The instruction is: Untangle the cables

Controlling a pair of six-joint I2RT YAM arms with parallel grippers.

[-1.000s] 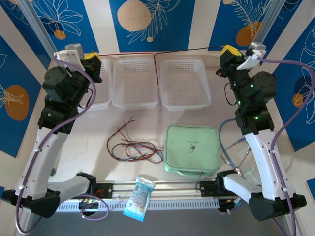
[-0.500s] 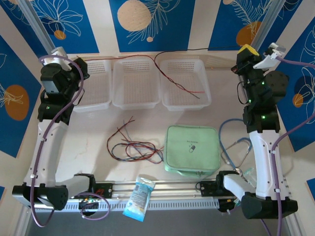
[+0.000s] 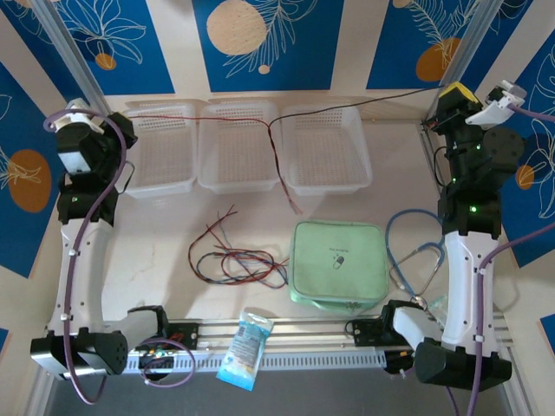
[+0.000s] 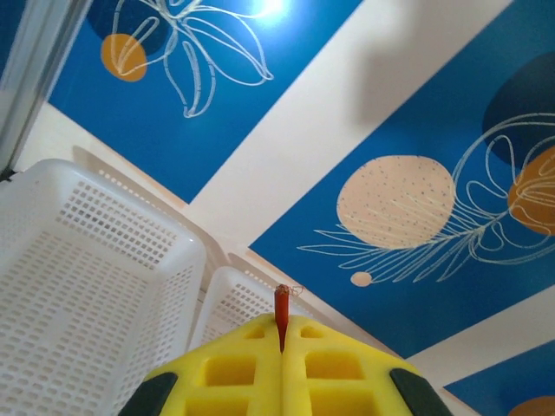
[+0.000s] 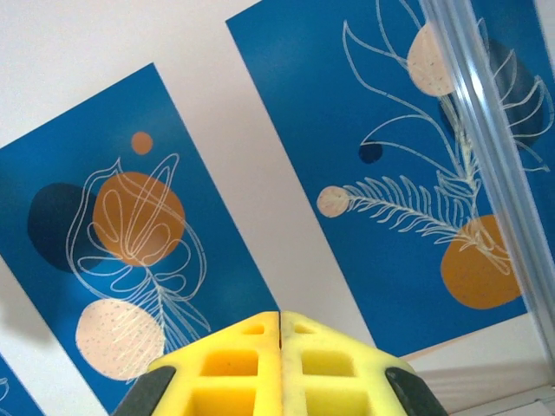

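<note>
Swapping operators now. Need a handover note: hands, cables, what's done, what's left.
Left hand: shut on the red cable, whose end pokes out.
Right hand: shut; the black cable runs taut to it, so probably held.
Both cables stretch above the white baskets and meet at one point, apparently twisted, with tails hanging down.
Done: that pair is pulled out.
Left: part the pair, then the tangled bundle on the table.

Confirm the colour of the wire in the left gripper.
Red wire; the left wrist view shows it best.
</note>
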